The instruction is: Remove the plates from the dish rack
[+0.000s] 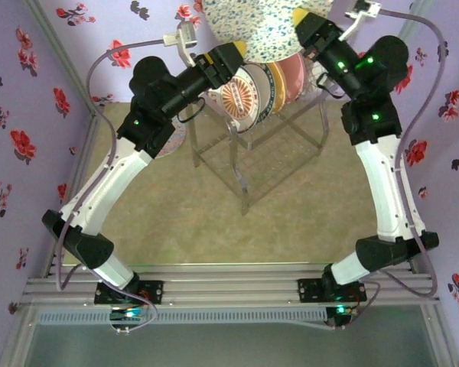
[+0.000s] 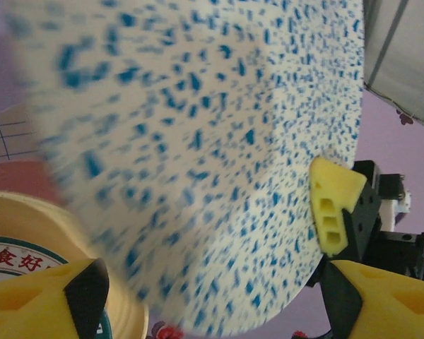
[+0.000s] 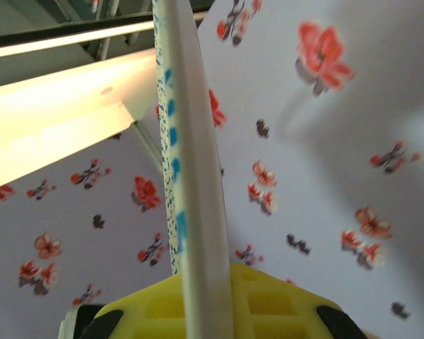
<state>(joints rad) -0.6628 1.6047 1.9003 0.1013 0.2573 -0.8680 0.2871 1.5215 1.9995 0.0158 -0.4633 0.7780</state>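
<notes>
Purple flowery walls (image 1: 30, 76) all round, tan table (image 1: 176, 222) below. The left gripper (image 1: 239, 52) hangs with jaws spread wide beside the speckled plate (image 1: 252, 27), up above the rack (image 1: 260, 157). Other plates (image 1: 249, 95) stand in it, and the right gripper (image 1: 304, 19) is clamped tight on the speckled plate's rim.

Right pincer (image 1: 305, 17) holds speckled plate (image 1: 249, 27) above the dish rack (image 1: 260, 157)

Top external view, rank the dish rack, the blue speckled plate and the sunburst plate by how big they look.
1. dish rack.
2. blue speckled plate, held nearer the camera and cropped, so its rank is unsure.
3. sunburst plate, partly hidden in the rack.
</notes>
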